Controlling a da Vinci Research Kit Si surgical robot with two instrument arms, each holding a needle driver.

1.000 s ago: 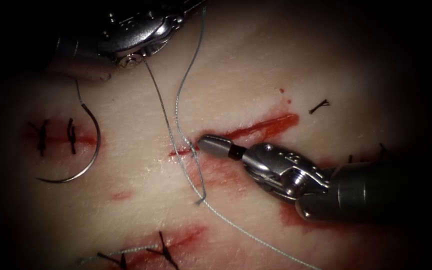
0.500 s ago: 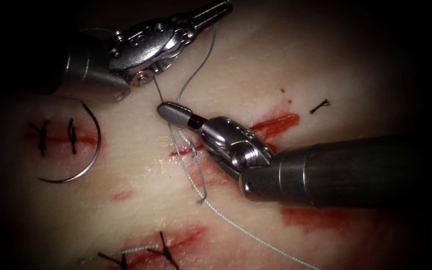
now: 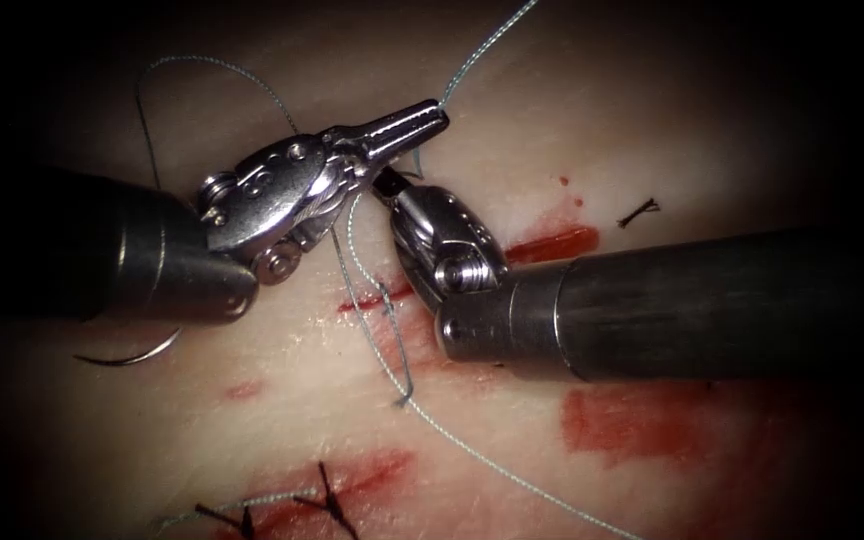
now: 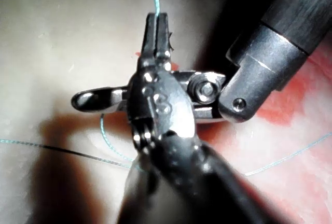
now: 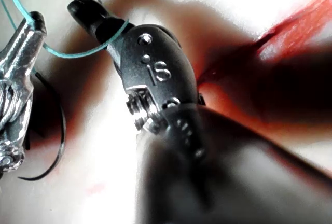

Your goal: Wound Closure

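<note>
Needle (image 3: 132, 355) lies free on the tissue (image 3: 652, 130) left of the cut (image 3: 372, 300), in no jaws and not in the tissue. Left tool (image 3: 422, 118) is clamped on the thread (image 3: 482, 50); thread is looped round the right tool (image 5: 83, 9), jaws closed on nothing. Risk: loop slips off that tip, or the loose needle snags the slack strand.

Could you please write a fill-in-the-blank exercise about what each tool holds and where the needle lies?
1. The left tool has its jaws shut on the ____.
2. The needle lies on the tissue, to the ____ of the cut.
3. A loop of thread runs around the closed ____ tool.
4. The needle is held by ____ tool.

Missing words: thread; left; right; neither
</note>
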